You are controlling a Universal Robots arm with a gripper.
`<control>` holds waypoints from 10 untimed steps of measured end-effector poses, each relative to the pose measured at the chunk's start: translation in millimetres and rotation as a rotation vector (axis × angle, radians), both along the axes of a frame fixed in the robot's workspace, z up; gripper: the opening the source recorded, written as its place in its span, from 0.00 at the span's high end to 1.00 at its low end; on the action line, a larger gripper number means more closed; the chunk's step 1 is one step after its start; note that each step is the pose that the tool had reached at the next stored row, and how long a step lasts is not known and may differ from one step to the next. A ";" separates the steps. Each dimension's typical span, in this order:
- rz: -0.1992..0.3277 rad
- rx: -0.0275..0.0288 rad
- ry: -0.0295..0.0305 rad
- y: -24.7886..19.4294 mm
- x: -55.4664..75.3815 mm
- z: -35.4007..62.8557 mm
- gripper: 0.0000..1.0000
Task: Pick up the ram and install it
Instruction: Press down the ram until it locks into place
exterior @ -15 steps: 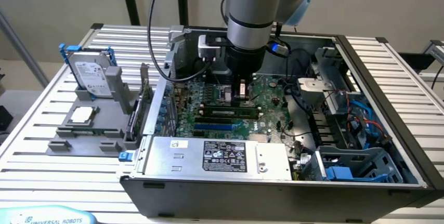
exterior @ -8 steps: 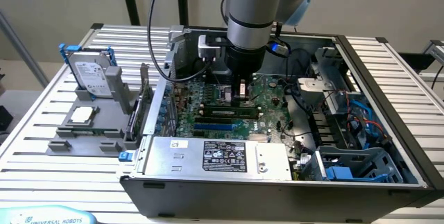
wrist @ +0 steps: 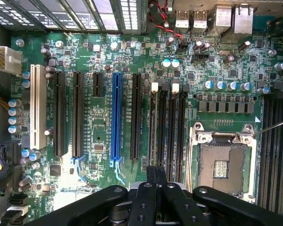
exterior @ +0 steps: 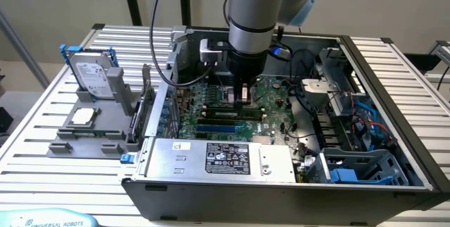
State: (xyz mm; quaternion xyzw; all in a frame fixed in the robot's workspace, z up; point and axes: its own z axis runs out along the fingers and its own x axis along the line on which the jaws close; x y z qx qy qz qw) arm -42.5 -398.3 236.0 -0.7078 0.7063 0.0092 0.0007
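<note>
Starting at the exterior view's left: gray holder tray (exterior: 70,132) out on the table, with a hard drive (exterior: 89,72) standing upright in it, a small square processor chip (exterior: 83,115) lying flat, and an expansion card (exterior: 145,98) on edge by the case wall. Then the open PC case (exterior: 281,193), with the silver power supply (exterior: 225,158) along the near side and the motherboard (exterior: 271,87) behind it. Arm (exterior: 256,11) coming straight down mid-case, gripper (exterior: 243,94) just above the board. Fingers look pressed together in the wrist view, gripper (wrist: 157,169) near the empty CPU socket (wrist: 221,167) and a blue slot (wrist: 116,117); can't spot anything pinched between them. The ram (exterior: 232,114) sits lengthwise along the black slots just in front of the gripper, apart from it; can't tell if fully clicked in. Over on the right, a drive cage (exterior: 365,166) with blue bits.
</note>
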 end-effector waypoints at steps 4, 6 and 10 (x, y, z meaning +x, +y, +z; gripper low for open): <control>0.000 -0.0001 -0.0043 0.0 -1.8 -4.9 0.89; 0.000 -0.0016 -0.0082 -0.2 -2.7 -7.8 0.89; 0.000 -0.0004 -0.0141 -0.1 -3.8 -11.9 0.89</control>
